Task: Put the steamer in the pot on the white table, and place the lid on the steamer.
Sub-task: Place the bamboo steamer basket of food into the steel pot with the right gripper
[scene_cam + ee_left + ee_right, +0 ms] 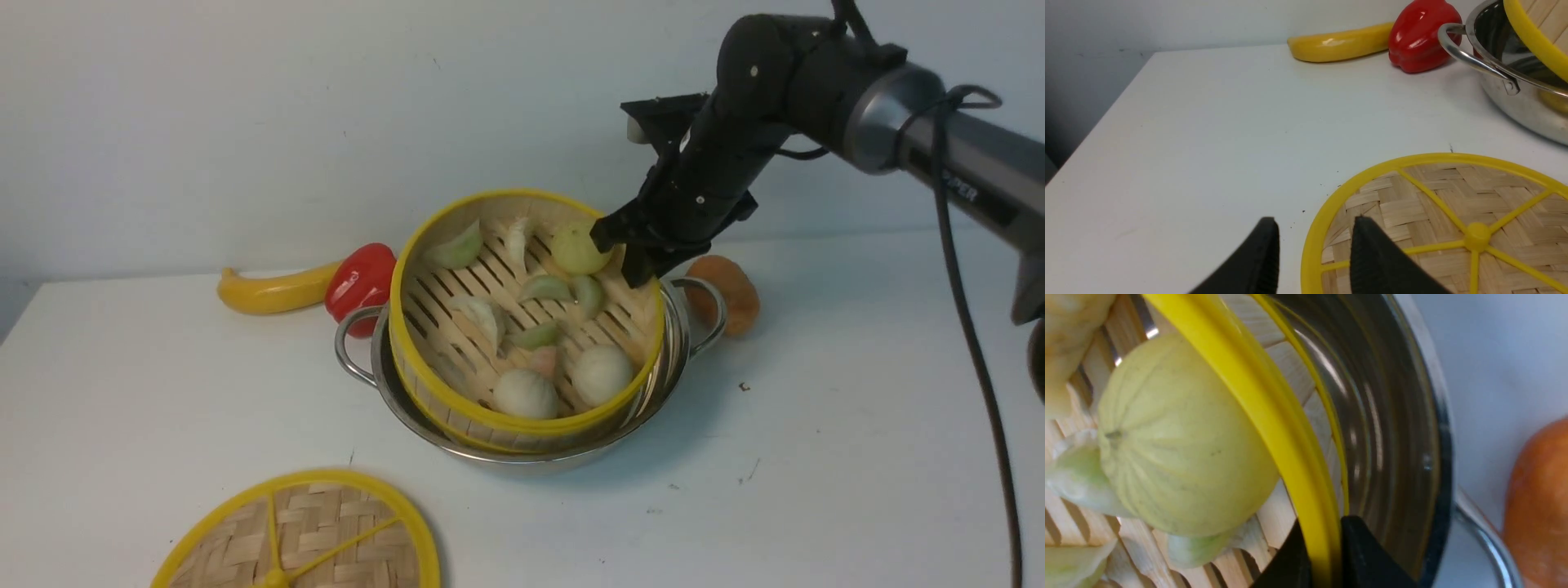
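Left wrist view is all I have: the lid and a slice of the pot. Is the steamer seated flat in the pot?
Observer: No. The steamer sits tilted in the pot, far side raised.
Operator: Is the right gripper on it?
Observer: Yes, the right gripper is shut on the steamer's yellow rim, one finger inside, one outside.
Operator: Anything past the pot's right side?
Observer: A brown rounded object lies on the white table by the pot's right handle.

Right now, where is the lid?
In the front view the lid lies flat on the white table at the near left, nearer than the pot. The open left end effector straddles its rim.
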